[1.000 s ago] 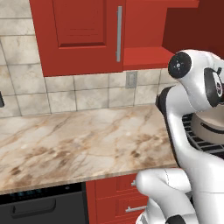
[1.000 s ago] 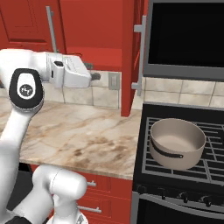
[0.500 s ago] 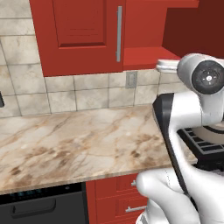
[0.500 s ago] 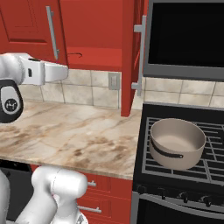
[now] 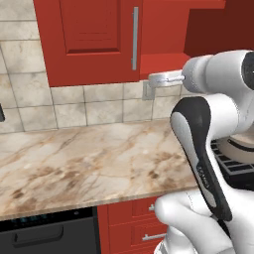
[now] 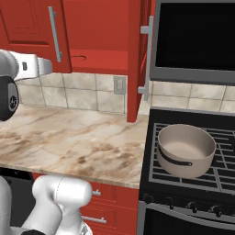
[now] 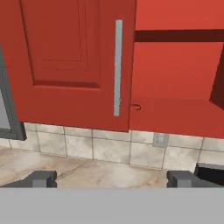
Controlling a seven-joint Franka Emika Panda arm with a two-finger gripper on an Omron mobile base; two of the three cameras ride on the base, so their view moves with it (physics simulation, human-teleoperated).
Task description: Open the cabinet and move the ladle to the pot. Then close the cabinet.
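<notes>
- Hand view: jaws spread wide, gripping nothing, facing cabinet [image 7: 78, 65].
- Left door shut, right side open.
- Pot [image 6: 186, 149] sitting on stove [image 6: 183, 193], beside tabletop [image 6: 73, 142].

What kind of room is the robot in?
It looks like a kitchen. There is a red wall cabinet over a marble-patterned counter with a tiled wall behind it, and beside the counter a stove with a grey pot sitting on its burners.
</notes>
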